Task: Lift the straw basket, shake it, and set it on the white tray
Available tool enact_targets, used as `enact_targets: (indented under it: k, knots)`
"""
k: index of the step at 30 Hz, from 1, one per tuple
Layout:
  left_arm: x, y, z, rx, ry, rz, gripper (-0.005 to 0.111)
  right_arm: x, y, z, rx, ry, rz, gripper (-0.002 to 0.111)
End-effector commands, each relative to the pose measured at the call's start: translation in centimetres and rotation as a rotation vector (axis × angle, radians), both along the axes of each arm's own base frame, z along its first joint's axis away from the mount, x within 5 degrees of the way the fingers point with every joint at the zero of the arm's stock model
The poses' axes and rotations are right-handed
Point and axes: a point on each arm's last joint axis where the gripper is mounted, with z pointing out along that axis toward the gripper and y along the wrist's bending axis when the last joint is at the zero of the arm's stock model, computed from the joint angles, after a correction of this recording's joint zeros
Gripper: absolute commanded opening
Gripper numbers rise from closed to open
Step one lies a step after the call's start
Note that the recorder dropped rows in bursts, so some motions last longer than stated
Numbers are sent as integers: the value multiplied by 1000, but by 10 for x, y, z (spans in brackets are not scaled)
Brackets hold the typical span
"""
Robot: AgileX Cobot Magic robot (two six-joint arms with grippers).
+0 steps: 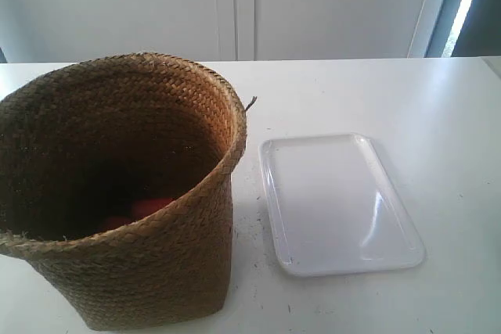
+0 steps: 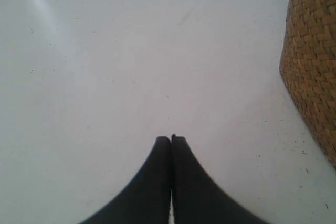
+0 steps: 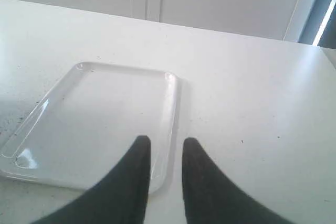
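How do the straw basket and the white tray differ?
The straw basket is brown, woven and matte; the white tray is smooth and glossy. The basket is round and deep; the tray is rectangular and flat. The basket holds something red; the tray is empty. Both rest on the table, apart.

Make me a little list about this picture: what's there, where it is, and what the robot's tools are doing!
basket: straw basket stands upright on the table, beside the tray, not on it
inside basket: something red at the bottom, too dark to tell what
tray: white tray lies flat, nothing on it
left tool: left tool shut, holding nothing, above bare table near the basket's wall
right tool: right tool a little open, holding nothing, by the tray's edge
job: basket not yet on the tray
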Motion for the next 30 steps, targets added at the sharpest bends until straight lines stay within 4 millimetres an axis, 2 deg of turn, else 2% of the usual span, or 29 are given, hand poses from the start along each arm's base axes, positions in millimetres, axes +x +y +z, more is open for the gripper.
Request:
enact_targets:
  k: [1,22,26,30]
  knots:
    - [0,0,-2,-3,0,5,0,0,0,-2,2,0,-3,22]
    - [0,0,-2,-3,0,5,0,0,0,-1,30,-8,-10,22]
    - [0,0,-2,-3,0,5,0,1,0,6,107,-81,-25,22]
    - [0,0,-2,-3,0,5,0,2,-4,24,238,-270,-61,22]
